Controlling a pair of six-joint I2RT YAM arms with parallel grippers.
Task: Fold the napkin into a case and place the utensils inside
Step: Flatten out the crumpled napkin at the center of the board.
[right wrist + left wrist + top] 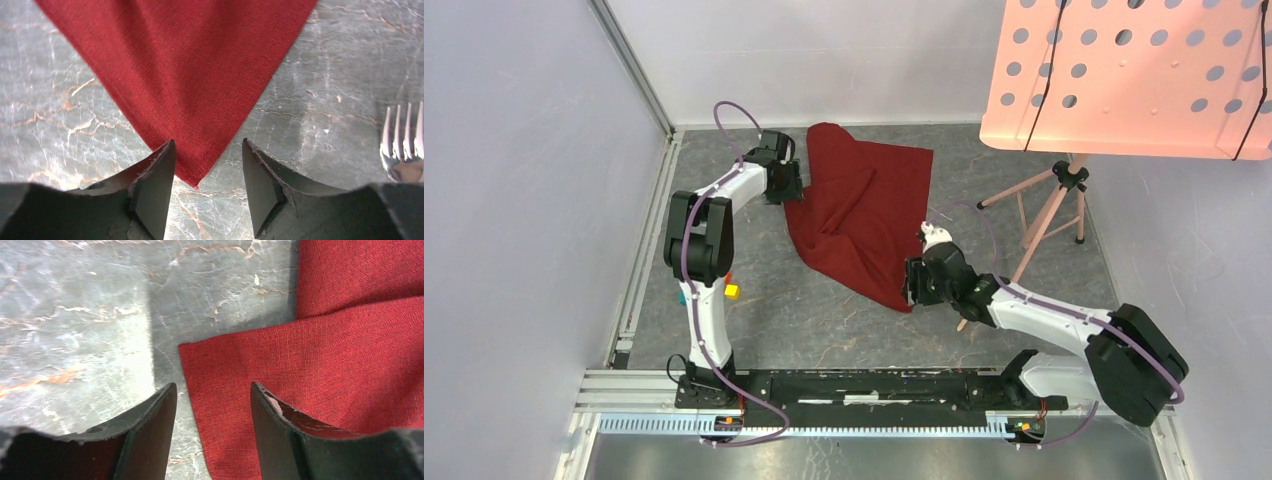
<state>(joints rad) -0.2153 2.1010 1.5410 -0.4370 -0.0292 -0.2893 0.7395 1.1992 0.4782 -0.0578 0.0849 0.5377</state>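
The jaws of the right arm (1034, 310) stand parted and hold nothing. In the wrist view the nearest pointed corner of the dark red napkin (185, 65) lies squarely between them, its tip on the gap's centre line, and the cloth widens away from the jaws toward the far side. Bare counter (65, 115) shows on either side of that point. Whether the tips rest on the counter or hover just above it, I cannot tell from this angle.

The jaws of the left arm (724, 190) are likewise spread and empty. Here the napkin (325, 365) comes in from one side only. A square corner and its edge run up through the gap, so one jaw stands over cloth and the other over bare counter (75, 330).

From above, the napkin (864, 210) lies unfolded and rumpled, with a raised crease down its middle. Its long axis runs from the far side down toward the right arm. The left arm is at its far left edge and the right arm at its near tip. By my reading each arm is lined up on its own corner, and folding has not begun.

The tines of a silver fork (402, 145) show on the counter, well apart from the cloth, on the side of the right arm's jaws. No spoon is in sight.
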